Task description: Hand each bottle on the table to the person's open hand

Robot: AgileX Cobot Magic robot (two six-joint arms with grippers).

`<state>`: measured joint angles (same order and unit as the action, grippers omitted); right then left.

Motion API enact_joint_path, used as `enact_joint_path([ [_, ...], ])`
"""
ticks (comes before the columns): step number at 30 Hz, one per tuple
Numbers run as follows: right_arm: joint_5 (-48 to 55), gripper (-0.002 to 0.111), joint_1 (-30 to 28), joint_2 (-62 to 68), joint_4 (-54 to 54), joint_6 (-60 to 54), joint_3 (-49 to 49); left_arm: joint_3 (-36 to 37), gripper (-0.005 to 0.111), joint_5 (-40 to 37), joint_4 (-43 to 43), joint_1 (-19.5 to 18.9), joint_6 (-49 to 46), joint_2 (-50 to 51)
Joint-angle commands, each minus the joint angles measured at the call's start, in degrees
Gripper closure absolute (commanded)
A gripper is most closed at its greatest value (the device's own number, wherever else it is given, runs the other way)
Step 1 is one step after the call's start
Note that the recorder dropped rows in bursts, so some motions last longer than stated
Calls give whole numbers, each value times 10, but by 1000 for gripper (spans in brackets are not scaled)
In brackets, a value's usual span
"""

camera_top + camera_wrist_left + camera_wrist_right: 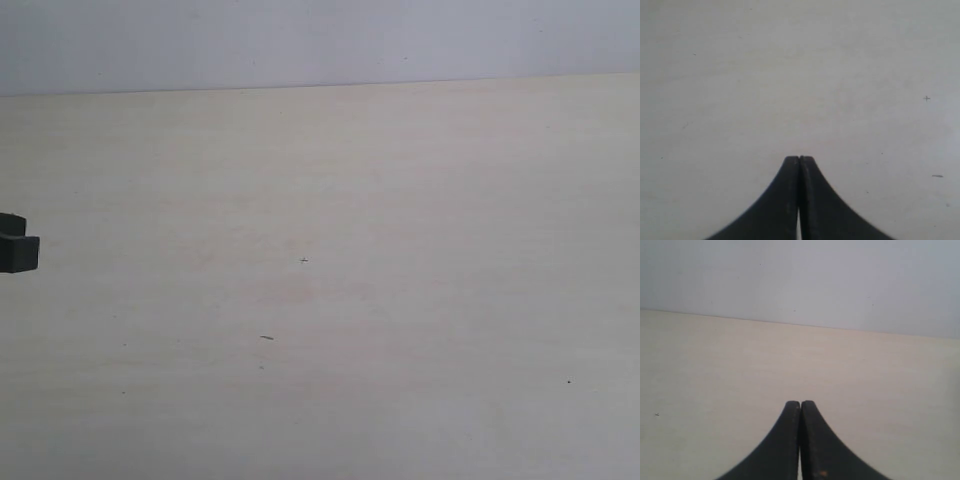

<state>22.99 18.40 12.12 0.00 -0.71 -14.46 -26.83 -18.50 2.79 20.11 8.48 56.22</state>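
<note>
Spreading across all three views, the table (400, 300) is pale beige with a few dark specks, among them a small cross (303, 260) and a short dash (267, 338) near its middle. Where the bottles stand cannot be told from these views. The left gripper (799, 159) is clenched on nothing, its two black fingers (785, 200) pressed flat together. It tilts down over the tabletop, so its wrist view holds only wood, with the cross and dash off to one side ahead of it. In the exterior view a dark block of the left arm (18, 243) juts in at the left edge. The right gripper (800, 403) is likewise closed tight and empty, held more level and aimed across the table at the grey wall (790, 275) beyond its far edge.
</note>
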Motion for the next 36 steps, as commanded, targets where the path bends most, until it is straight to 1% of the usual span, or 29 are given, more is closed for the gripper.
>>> enact_joint_path([
  [1, -2, 108, -4, -1, 0, -1, 4, 2, 107, -2, 67, -4, 71, -15],
  [5, -4, 108, -4, -1, 0, -1, 4, 2, 107, -21, 139, -8, 155, -16],
  [8, -4, 108, -4, -1, 0, -1, 4, 2, 107, -27, 168, -8, 192, -16],
  [31, -4, 108, -4, -1, 0, -1, 4, 2, 107, -23, 165, -8, 203, -16],
  [34, -4, 108, -4, -1, 0, -1, 4, 2, 107, -17, 211, -8, 201, -16],
  [36, -4, 108, -4, -1, 0, -1, 4, 2, 107, -17, 281, -12, 193, -29],
])
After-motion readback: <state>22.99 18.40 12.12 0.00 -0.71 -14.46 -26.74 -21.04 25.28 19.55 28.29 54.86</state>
